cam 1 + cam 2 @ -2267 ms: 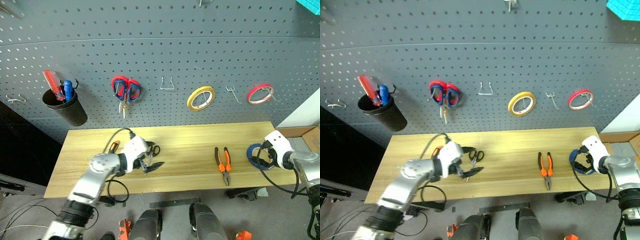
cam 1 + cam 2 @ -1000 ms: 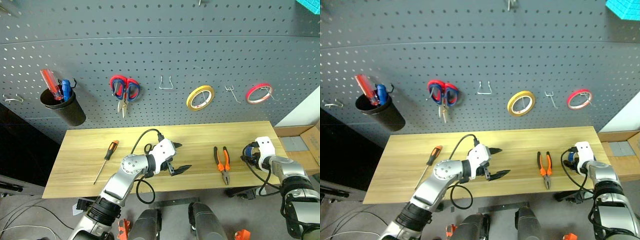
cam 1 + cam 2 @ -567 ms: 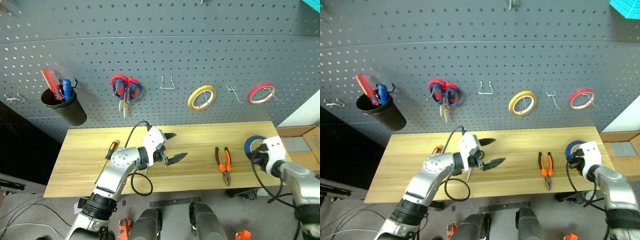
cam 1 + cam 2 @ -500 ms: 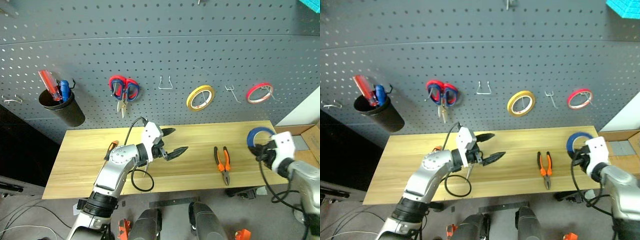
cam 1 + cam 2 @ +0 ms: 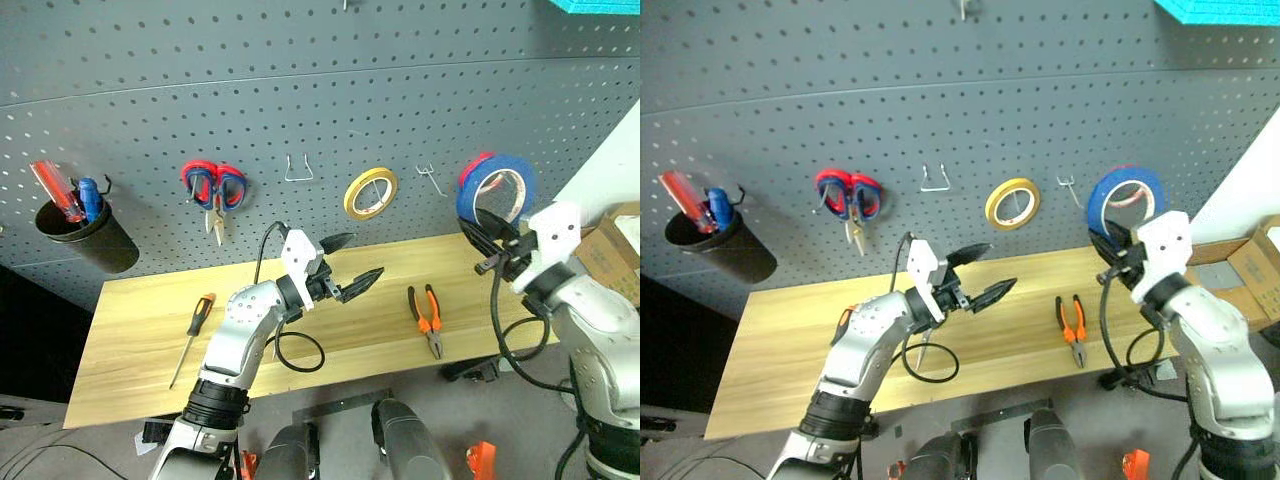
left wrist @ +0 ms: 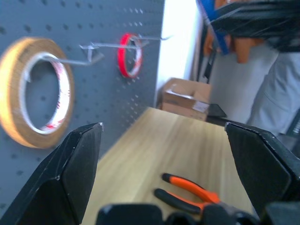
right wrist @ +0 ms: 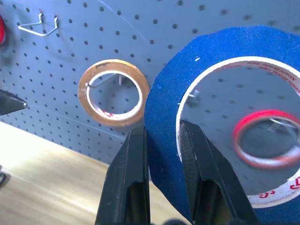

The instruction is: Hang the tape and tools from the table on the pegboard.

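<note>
Up against the pegboard (image 5: 300,90) — right gripper (image 7: 161,154) pinches blue tape (image 7: 220,61), ring upright between its fingers; left gripper (image 5: 355,265) spread wide, empty, over the table (image 5: 130,340).

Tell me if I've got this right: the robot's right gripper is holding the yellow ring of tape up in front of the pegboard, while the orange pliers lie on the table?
Not quite. The right gripper holds the blue tape, not the yellow one. The right wrist view shows its fingers pinching the blue ring's rim, while the yellow tape hangs on a hook on the pegboard. The pliers do lie on the table.
</note>
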`<act>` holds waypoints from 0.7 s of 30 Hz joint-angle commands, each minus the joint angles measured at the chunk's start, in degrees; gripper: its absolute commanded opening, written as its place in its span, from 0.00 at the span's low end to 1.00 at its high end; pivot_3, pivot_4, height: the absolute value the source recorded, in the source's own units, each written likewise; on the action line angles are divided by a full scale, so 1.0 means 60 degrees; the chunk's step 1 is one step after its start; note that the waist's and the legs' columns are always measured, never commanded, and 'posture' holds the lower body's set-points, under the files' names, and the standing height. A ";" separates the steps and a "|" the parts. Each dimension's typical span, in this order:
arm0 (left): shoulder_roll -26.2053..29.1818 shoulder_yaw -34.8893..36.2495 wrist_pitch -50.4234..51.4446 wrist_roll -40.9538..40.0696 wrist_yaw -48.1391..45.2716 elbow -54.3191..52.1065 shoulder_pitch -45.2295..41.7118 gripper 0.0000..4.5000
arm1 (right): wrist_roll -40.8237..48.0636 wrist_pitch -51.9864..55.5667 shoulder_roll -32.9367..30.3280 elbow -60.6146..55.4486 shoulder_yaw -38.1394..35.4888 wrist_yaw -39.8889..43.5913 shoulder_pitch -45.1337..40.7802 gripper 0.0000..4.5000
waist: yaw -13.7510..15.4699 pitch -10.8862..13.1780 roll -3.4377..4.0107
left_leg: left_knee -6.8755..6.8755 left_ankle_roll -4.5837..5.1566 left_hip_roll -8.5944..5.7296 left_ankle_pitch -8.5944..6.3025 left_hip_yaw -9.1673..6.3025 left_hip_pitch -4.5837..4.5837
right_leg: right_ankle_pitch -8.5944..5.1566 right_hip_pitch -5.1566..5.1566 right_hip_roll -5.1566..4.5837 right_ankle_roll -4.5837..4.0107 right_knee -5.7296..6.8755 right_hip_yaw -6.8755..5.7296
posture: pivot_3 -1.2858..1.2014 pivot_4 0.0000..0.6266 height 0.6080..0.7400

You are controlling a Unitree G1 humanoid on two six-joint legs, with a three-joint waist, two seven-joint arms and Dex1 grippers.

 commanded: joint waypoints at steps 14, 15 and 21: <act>0.0504 0.0612 -0.0383 0.0293 0.1107 -0.0732 0.0588 1.00 | -0.0553 -0.2566 0.0652 0.3967 0.1226 0.1239 -0.1962 0.08 | 0.0270 -0.0021 0.0014 | -0.0003 -0.0001 -0.0003 -0.0001 -0.0005 -0.0004 | 0.0007 -0.0018 0.0011 -0.0012 0.0011 -0.0005 | 0.45 0.26 1.00; 0.0527 0.0604 -0.0342 0.0309 0.1143 -0.0766 0.0603 1.00 | -0.0650 -0.2713 0.0753 0.4425 0.1314 0.1265 -0.2202 0.08 | 0.0287 -0.0022 0.0013 | -0.0004 -0.0002 -0.0002 0.0000 -0.0006 -0.0004 | 0.0008 -0.0019 0.0011 -0.0013 0.0012 -0.0005 | 0.45 0.26 1.00; 0.0652 0.0609 -0.0254 0.0305 0.1253 -0.0913 0.0634 1.00 | -0.0737 -0.2749 0.1376 0.7490 0.1077 0.0891 -0.3878 0.24 | 0.0372 -0.0051 0.0011 | 0.0002 -0.0009 -0.0003 0.0004 0.0005 -0.0003 | 0.0025 -0.0023 0.0012 -0.0034 0.0012 -0.0001 | 0.46 0.25 1.00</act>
